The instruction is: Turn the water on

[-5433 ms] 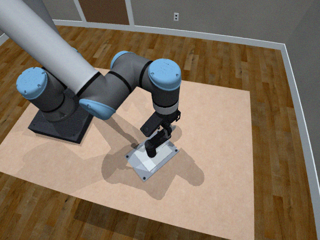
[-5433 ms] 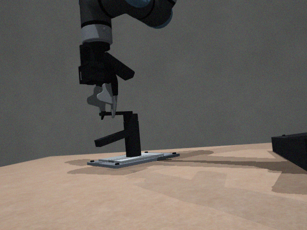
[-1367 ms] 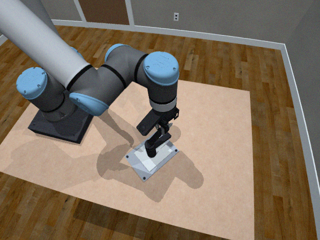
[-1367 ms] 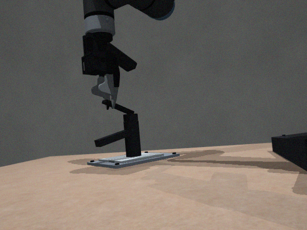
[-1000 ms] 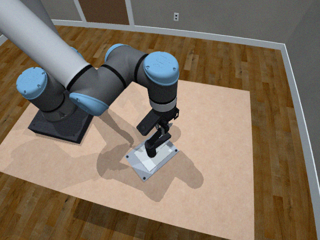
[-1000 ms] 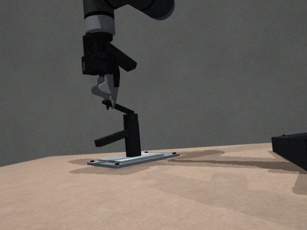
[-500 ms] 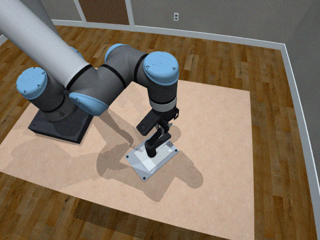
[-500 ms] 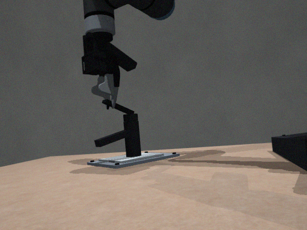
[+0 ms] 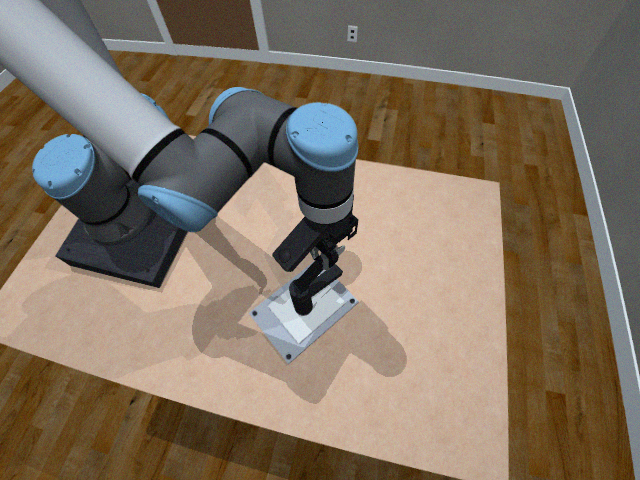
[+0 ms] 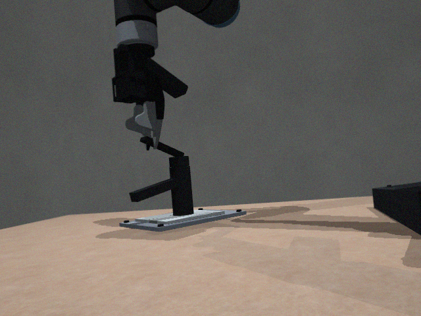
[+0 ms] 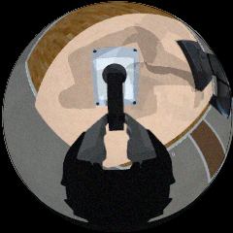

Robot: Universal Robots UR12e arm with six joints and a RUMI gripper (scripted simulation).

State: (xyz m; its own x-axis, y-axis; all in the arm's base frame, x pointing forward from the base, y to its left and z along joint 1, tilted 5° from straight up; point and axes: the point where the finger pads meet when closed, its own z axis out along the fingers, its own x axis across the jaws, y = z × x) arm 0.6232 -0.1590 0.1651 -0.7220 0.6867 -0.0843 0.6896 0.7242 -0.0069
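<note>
A black tap [image 10: 180, 185] stands upright on a grey baseplate [image 10: 181, 219] on the tan mat; it also shows in the top view [image 9: 305, 297]. Its spout [image 10: 149, 190] points left and slightly down. Its thin black lever [image 10: 162, 147] slopes up and to the left from the top of the tap body. My gripper [image 10: 153, 141] comes down from above and is shut on the lever near its free end. In the wrist view the lever [image 11: 116, 99] runs from the tap top down between my two fingers.
The robot's dark base [image 9: 121, 253] stands at the mat's left in the top view, and shows as a dark block [image 10: 397, 204] at the right of the exterior view. Wooden floor and grey walls surround the mat.
</note>
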